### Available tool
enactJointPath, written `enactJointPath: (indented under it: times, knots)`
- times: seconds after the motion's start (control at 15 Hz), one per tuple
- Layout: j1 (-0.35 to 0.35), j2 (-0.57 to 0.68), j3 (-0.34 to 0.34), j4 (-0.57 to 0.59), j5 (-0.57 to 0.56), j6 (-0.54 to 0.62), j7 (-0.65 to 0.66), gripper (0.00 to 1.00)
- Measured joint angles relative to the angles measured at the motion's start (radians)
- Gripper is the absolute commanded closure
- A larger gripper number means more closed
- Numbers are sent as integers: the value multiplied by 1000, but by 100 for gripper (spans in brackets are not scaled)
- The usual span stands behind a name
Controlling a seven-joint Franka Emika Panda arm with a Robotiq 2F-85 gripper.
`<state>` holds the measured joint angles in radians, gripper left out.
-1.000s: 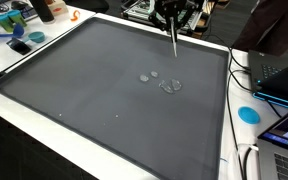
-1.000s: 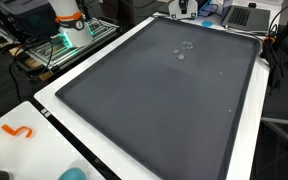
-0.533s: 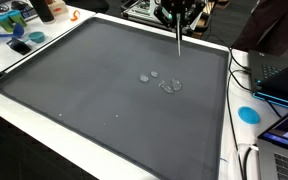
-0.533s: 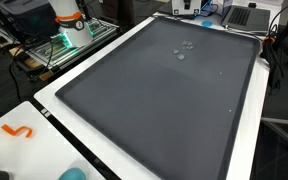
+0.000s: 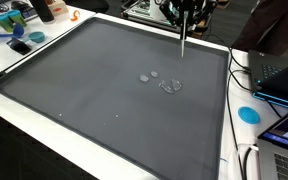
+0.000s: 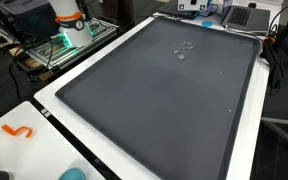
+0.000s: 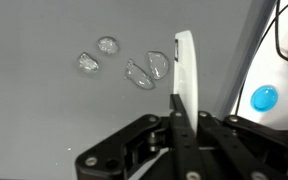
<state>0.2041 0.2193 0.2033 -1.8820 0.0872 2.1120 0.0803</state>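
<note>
A: Starting big: seeing a dark mat (image 5: 74, 95) covering nearly the whole white table (image 5: 29, 112) in both exterior views. Same on your end?

B: Yep. Next size down, spotting the gripper (image 5: 183, 17) hanging over the mat's far rim. Catching it in the exterior view without an orange squiggle (image 6: 17, 131) up front, cropped at the top edge there.

A: And the fingers (image 7: 154, 135)?

B: Clamped tight on a white stick (image 7: 185, 70), going by the wrist view. Pinched at its lower end there, pointing out over the mat. Reads as just a thin pale line hanging straight down in an exterior view (image 5: 182, 42). Tip over the mat near the far rim, just beside the drops. Can't tell about contact with the mat.

A: Smaller stuff?

B: Got a blue disc (image 7: 265, 98) off the mat on the white table, also visible in an exterior view (image 5: 248, 113). Then four clear drops (image 7: 109, 45) counted in the wrist view, bunched together left of the stick. Small clear blobs in both exterior views (image 5: 170, 85) (image 6: 181, 55) too.
</note>
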Motion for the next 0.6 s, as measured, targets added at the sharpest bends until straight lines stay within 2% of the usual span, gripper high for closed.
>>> enactJointPath:
  times: [0.6]
  knots:
    - [34, 61, -1, 152, -72, -126, 94, 99]
